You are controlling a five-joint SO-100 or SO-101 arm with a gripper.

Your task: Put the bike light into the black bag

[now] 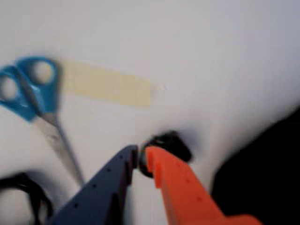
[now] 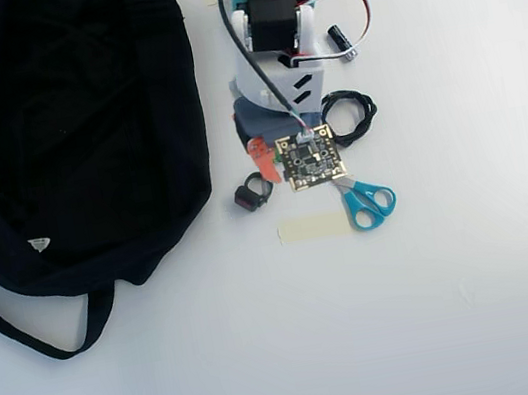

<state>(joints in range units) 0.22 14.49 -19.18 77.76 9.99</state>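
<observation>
The bike light (image 1: 171, 143) is a small black body with a ring strap, lying on the white table just right of the black bag (image 2: 70, 128). In the overhead view the bike light (image 2: 252, 196) sits right at the tip of my gripper (image 2: 265, 177). In the wrist view my gripper (image 1: 141, 157) has its dark blue and orange fingers drawn close together, with a part of the light's ring pinched between the tips. The bag's edge fills the lower right corner as a black mass (image 1: 267, 178).
Blue-handled scissors (image 2: 366, 199) lie right of the gripper, above a strip of beige tape (image 2: 315, 227). A coiled black cable (image 2: 350, 114) and a small black cylinder (image 2: 341, 41) lie beside the arm. The bag's strap (image 2: 34, 337) trails toward the lower left.
</observation>
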